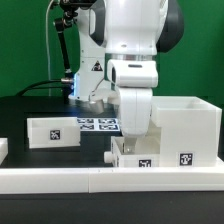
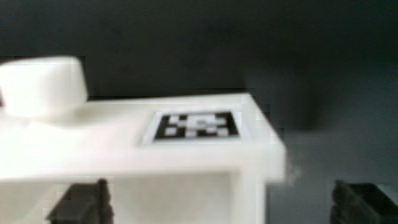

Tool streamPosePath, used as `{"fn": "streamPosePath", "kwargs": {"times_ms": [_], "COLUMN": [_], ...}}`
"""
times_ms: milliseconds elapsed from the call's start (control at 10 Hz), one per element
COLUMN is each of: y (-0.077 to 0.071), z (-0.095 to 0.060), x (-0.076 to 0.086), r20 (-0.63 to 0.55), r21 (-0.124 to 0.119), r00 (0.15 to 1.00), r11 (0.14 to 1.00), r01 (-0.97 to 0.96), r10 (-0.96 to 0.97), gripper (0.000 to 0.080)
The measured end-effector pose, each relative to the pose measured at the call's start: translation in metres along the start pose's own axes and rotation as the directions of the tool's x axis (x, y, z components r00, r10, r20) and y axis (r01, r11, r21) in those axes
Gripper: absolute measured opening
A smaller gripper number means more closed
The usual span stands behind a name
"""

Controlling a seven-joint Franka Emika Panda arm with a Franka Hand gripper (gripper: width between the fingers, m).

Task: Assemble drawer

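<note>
On the black table, the drawer lies in three parts: one large open-topped casing at the exterior view's right and two smaller boxes. The left box stands well apart from the casing. The near box sticks out of the casing's lower opening, partly slid in, directly under the arm. Each part shows at least one square tag. The arm hides the top of the near box, part of the casing's left wall and the right end of the marker board, so the board's tags cannot be counted. The tool can be made out in the exterior view by its grey finger, reaching down at the near box. A low white rail runs along the table's front edge. A white shape at the exterior view's left edge is cut off.

In the wrist view, blurred throughout, the tool stands wide open, closed on nothing. Two dark fingertips show, both cut off by the frame edge. Beyond them lies a white part bearing one tag on its upper face and one round white knob — which drawer part this is cannot be told for certain. Whether either fingertip touches it cannot be told.
</note>
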State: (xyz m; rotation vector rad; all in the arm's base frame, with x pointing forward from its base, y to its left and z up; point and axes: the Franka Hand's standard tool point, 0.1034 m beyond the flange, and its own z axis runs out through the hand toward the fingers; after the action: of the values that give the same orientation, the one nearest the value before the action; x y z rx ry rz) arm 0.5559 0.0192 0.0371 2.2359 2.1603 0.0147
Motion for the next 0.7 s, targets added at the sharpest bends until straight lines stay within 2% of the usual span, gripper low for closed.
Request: {"fn": "streamPosePath", "kwargs": {"times_ms": [100,200,300,500,700], "y": [0.004,0.007,0.012,0.02,0.018], "z": [-0.012,-0.024,-0.033,-0.039,-0.038], "x": [0.001,-0.004,-0.015,-0.046,-0.047], "r20": [0.003,0.01,0.017,0.021,0.015], "r21": [-0.008,-0.007,-0.01,-0.016,-0.013], "r00": [1.0,1.0,1.0,0.999,0.999], "r11": [1.0,1.0,1.0,0.999,0.999], "r01": [-0.002,-0.002,0.011,0.049,0.037], "r10": [0.002,0.002,-0.011,-0.049,-0.036], "gripper": [0.0643,0.0643,0.0649,0.0649,0.0649]}}
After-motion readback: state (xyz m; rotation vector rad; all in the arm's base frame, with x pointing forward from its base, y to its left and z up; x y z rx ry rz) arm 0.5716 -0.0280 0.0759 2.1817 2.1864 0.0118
